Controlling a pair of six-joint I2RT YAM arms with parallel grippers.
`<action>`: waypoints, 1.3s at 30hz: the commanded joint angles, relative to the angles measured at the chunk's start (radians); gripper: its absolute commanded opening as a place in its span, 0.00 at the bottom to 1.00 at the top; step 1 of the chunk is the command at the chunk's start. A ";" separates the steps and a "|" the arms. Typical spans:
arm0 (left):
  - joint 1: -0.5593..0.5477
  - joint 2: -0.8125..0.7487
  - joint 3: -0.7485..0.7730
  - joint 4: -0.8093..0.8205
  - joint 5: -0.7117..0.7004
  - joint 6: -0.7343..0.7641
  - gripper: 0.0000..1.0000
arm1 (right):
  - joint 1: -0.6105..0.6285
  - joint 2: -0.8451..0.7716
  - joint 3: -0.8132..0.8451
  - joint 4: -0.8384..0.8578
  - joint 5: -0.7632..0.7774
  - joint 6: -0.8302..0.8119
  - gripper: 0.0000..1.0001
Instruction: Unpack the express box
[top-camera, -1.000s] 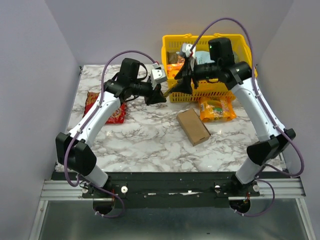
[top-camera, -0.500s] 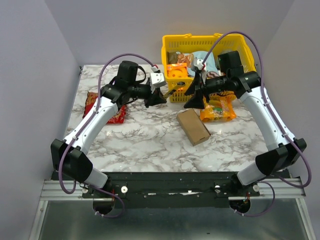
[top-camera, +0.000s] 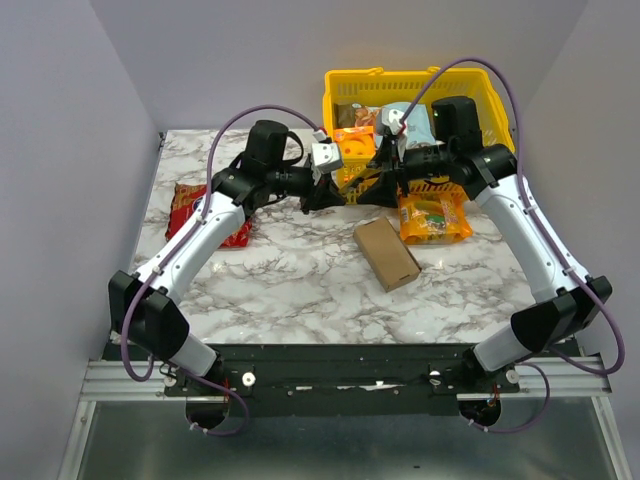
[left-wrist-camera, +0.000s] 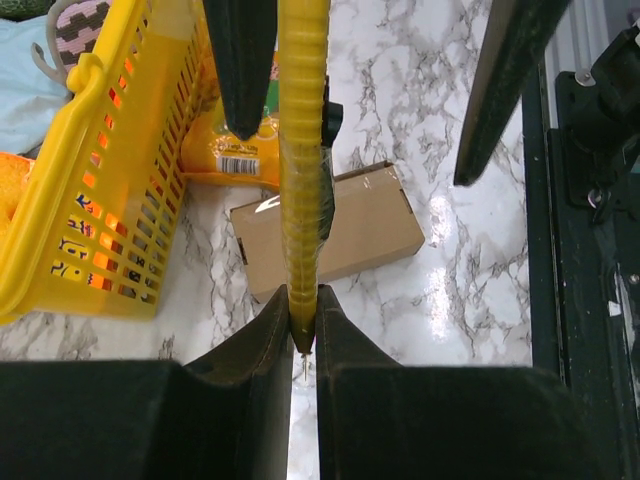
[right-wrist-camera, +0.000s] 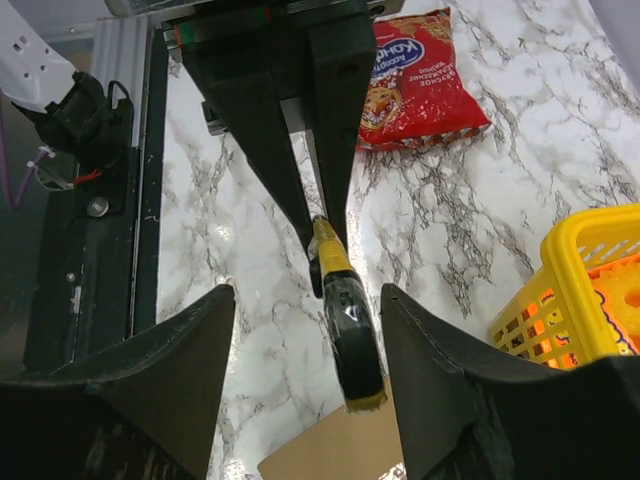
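Your left end effector (left-wrist-camera: 302, 295) clamps the yellow tool (left-wrist-camera: 302, 150); your right end effector (right-wrist-camera: 307, 290) stands released around it, express box (top-camera: 386, 253) on the surface (top-camera: 280, 280).

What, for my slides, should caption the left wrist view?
Left gripper pinches a yellow tool above the closed express box.
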 joint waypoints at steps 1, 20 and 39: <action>-0.005 0.017 0.036 0.092 0.053 -0.083 0.00 | 0.025 0.014 0.017 0.009 0.001 -0.009 0.65; -0.027 0.088 0.095 0.101 0.084 -0.106 0.00 | 0.031 0.045 0.040 0.016 -0.013 -0.003 0.48; -0.024 0.072 0.090 0.041 0.078 -0.042 0.00 | 0.017 0.001 0.034 -0.019 -0.007 -0.044 0.59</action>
